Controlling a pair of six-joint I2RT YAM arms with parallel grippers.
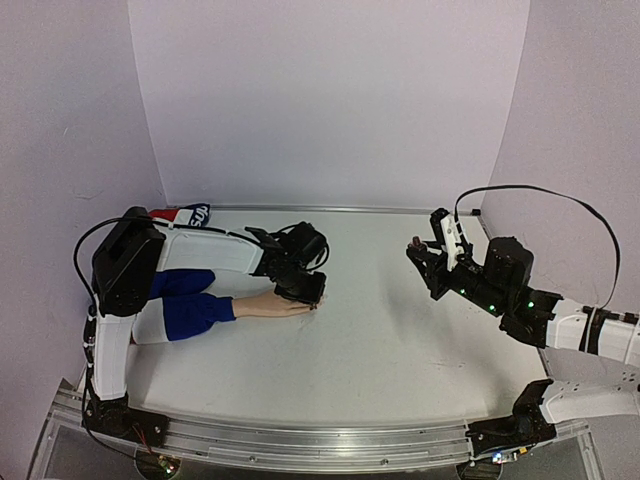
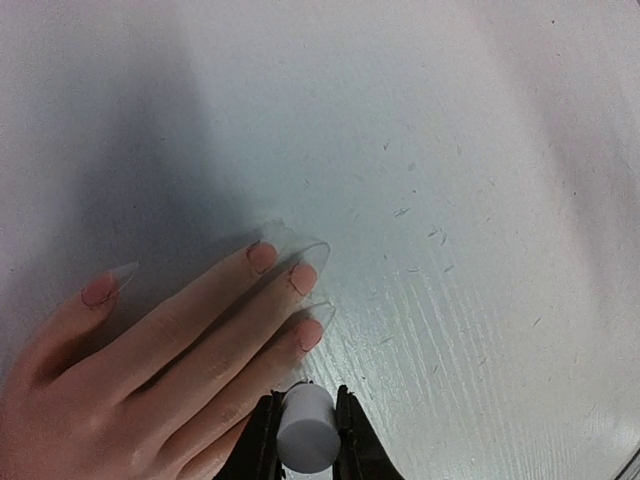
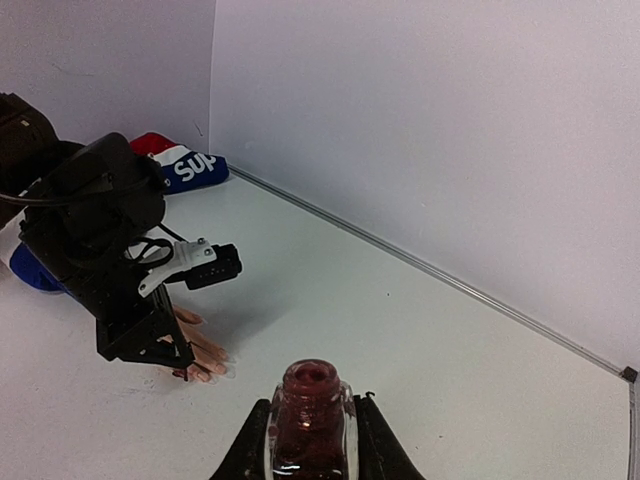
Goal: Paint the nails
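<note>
A peach mannequin hand [image 1: 262, 306] with a blue sleeve [image 1: 190, 310] lies palm down on the white table. In the left wrist view its nails show faint red: index [image 2: 262, 256], middle [image 2: 303, 278], ring [image 2: 309, 333] and thumb [image 2: 97, 291]. My left gripper [image 1: 305, 292] is shut on the white brush cap [image 2: 306, 440], just above the ring and little fingertips; the brush is hidden under the cap. My right gripper [image 1: 425, 255] is shut on an open bottle of dark red polish [image 3: 312, 420] and holds it above the table at the right.
A red, white and blue fabric piece [image 1: 185, 214] lies by the back wall at the left, also in the right wrist view [image 3: 185, 165]. A metal rail [image 1: 330, 209] runs along the table's far edge. Lilac walls enclose the back and sides.
</note>
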